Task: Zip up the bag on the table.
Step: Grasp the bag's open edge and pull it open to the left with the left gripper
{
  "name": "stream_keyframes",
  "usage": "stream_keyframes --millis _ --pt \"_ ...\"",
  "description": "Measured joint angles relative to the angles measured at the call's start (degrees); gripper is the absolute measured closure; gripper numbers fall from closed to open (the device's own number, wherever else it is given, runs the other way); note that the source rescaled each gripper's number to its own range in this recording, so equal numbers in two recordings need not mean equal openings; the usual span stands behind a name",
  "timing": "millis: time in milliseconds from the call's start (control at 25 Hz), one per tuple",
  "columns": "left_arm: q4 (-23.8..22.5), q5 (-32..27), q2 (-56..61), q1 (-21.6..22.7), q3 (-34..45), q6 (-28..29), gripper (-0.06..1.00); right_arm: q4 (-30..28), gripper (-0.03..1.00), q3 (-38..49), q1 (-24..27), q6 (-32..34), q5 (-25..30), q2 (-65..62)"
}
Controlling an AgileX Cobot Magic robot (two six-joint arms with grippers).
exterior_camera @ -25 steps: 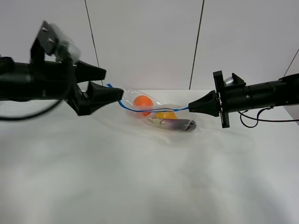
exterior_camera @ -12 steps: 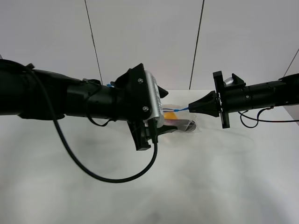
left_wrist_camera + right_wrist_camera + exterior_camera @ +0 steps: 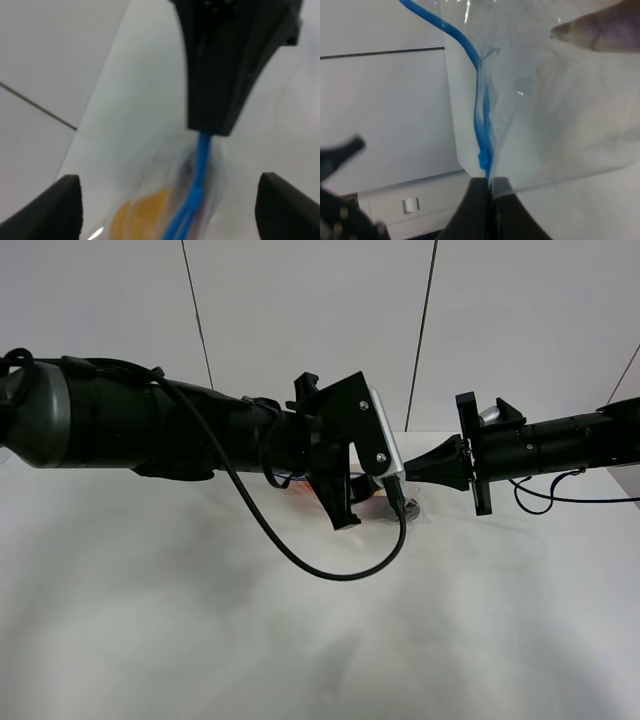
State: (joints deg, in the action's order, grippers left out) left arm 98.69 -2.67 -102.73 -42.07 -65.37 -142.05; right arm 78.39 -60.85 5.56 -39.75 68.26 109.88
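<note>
The bag (image 3: 545, 100) is clear plastic, and its blue zipper strip (image 3: 481, 120) runs straight into my right gripper (image 3: 487, 187), which is shut on the strip's end. The purple eggplant (image 3: 605, 30) shows through the plastic. My left arm (image 3: 350, 440) reaches across the middle of the exterior view and hides nearly all of the bag; only a sliver (image 3: 410, 508) shows. The left gripper (image 3: 170, 210) is open wide, its fingertips (image 3: 65, 205) well apart on either side of the zipper strip (image 3: 201, 165), close to the right gripper's black fingers (image 3: 225, 65). Something yellow-orange (image 3: 140, 215) shows inside the bag.
The white table (image 3: 300, 640) spreads wide in front of both arms. A black cable (image 3: 300, 555) loops down from the left arm over the tabletop. White wall panels (image 3: 310, 330) stand behind.
My left arm has swept to the right along the bag, from its left end to just short of the right gripper, and now covers the bag. The right arm has stayed still.
</note>
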Motion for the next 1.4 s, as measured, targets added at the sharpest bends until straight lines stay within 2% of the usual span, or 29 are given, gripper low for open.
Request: stream_keyframes --millis 160,400,640,1000,1120,1400 --pt "0.0 1.1 -0.1 -1.8 0.0 0.1 0.06 0.0 0.97 0.0 0.0 0.0 -0.1 0.0" --pt "0.2 2.7 -3.6 -1.8 -0.2 0.2 0.06 0.0 0.97 0.0 0.0 0.0 -0.2 0.0" --pt "0.4 3.2 -8.9 -1.8 -3.7 0.2 0.08 0.0 0.97 0.0 0.0 0.0 -0.2 0.0" --pt "0.4 3.2 -9.0 -1.8 -4.6 0.2 0.43 -0.2 0.97 0.0 0.0 0.0 -0.2 0.0" --pt "0.4 3.2 -9.0 -1.7 -4.7 0.2 0.49 -0.3 0.97 0.0 0.0 0.0 -0.2 0.0" --pt "0.4 3.2 -9.1 -1.6 -5.0 0.2 0.54 -0.4 0.97 0.0 0.0 0.0 -0.2 0.0"
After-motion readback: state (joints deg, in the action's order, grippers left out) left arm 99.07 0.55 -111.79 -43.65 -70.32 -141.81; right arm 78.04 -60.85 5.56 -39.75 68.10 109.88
